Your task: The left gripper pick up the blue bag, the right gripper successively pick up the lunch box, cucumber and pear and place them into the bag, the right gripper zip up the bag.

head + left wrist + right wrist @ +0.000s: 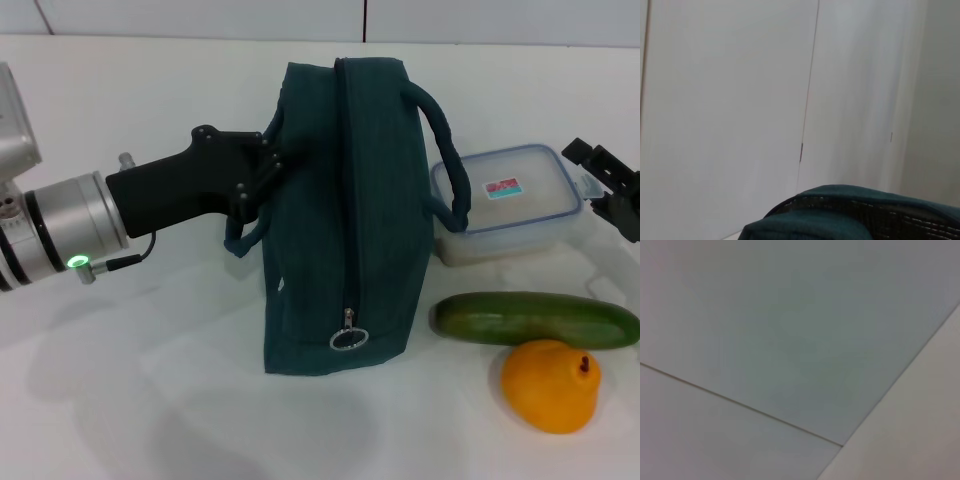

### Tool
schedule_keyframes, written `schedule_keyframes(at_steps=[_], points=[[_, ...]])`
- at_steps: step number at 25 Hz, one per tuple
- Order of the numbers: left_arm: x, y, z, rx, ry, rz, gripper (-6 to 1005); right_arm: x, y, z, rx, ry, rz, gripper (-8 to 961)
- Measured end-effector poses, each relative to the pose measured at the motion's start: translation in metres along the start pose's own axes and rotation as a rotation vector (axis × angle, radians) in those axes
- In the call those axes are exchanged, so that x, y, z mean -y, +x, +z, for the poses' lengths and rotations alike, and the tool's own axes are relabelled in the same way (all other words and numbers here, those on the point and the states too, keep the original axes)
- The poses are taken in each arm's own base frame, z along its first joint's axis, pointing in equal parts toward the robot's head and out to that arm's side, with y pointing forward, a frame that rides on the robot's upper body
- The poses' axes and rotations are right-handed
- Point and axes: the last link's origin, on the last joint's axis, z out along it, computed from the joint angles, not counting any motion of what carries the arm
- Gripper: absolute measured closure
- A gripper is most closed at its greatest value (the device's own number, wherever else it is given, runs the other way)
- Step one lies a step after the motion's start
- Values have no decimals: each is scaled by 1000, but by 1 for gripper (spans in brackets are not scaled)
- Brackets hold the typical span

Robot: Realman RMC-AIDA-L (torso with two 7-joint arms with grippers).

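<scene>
The blue bag (340,215) sits in the middle of the head view on the white table (150,400). Its long axis runs from the top of the frame down toward the bottom, and the zipper (344,200) follows that same line. The metal ring pull (349,338) is at the lower end, so the zip looks shut along its whole length.

The left gripper (268,160) comes in from the left of the frame, with its fingers right at the bag's upper left side where the near handle (245,235) starts. It looks clamped on the fabric or handle there, though the exact contact is hard to see. The left wrist view only shows a bit of teal fabric (850,215) at the bottom edge.

To the right of the bag is the lunch box (505,205), with the bag's other handle (445,150) looping just in front of its left corner. Below it, the cucumber (535,320) lies across the frame, left to right, and the pear (551,385) is touching or just under it, stem pointing right.

The right gripper (610,190) pokes in at the right edge, just beside the lunch box's right end. Can't tell how wide its fingers are.
</scene>
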Motion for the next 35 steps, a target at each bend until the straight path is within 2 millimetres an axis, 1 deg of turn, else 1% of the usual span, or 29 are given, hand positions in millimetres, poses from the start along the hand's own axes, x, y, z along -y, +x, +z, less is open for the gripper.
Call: schedule_keyframes(at_steps=[8,13,21,35], points=[[0,2,2,-3,-3,15,957,1,1,4,-5,15,4,114],[0,2,3,-3,-5,26,957,-4,3,11,-27,1,-5,113],[0,2,3,-3,-5,40,957,-5,1,12,-18,-2,-12,114],[2,4,4,-3,-8,60,958,-5,2,14,-21,1,-8,245]])
